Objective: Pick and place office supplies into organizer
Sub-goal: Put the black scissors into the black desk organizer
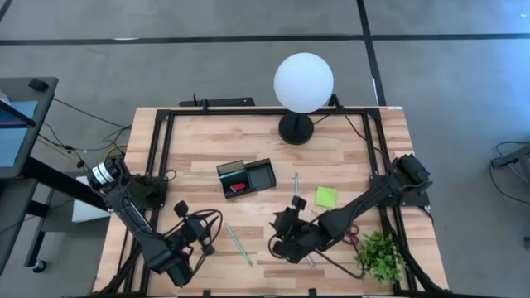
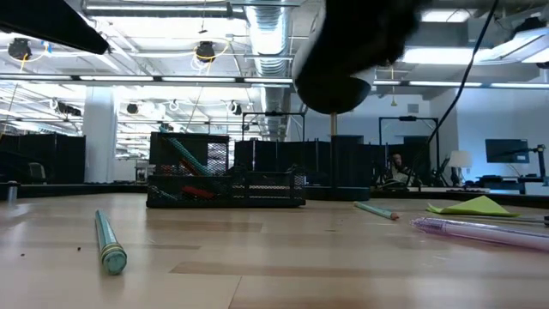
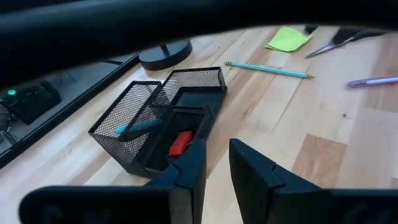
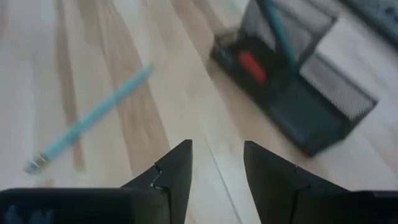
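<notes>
Organizer (image 1: 246, 176) mid-table, bare wood around – right gripper (image 1: 291, 222) open, empty

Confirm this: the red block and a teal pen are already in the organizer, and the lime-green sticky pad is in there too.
Not quite. The red block and a teal pen are in the organizer, but the lime-green sticky pad still lies on the table, to the organizer's right. The high view shows this.

Black wire-mesh organizer (image 3: 158, 115), matt pale wood table (image 1: 215, 136)
</notes>
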{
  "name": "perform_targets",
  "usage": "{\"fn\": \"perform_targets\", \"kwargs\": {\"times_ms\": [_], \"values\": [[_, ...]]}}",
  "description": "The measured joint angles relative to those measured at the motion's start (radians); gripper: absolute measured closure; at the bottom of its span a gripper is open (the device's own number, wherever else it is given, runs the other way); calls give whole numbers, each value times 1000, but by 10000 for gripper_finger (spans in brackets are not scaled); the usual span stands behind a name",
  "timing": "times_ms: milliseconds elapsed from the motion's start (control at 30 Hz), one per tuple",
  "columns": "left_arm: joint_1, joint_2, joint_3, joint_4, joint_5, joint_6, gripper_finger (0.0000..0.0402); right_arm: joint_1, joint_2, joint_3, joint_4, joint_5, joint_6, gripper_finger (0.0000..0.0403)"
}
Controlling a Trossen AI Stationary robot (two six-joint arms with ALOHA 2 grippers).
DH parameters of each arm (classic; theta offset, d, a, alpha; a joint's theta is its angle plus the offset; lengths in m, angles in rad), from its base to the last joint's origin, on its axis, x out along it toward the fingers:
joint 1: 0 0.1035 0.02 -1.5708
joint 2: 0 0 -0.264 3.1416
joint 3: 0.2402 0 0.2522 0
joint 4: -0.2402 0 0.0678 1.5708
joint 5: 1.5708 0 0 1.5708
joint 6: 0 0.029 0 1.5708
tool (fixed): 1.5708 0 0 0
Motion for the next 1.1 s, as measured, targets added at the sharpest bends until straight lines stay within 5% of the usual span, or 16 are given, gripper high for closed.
{"fn": "perform_targets", "kwargs": {"times_ms": [233,567,867,1100], "values": [[7,0,0,0,0,0,336,1,2,58,41,-50,27,263],[4,0,0,1,43,-6,336,-49,11,53,-315,-181,595,285],[1,0,0,2,47,2,336,-50,11,53,-708,-597,882,305],[1,0,0,3,41,3,336,-63,11,53,-810,-865,871,310]]}}
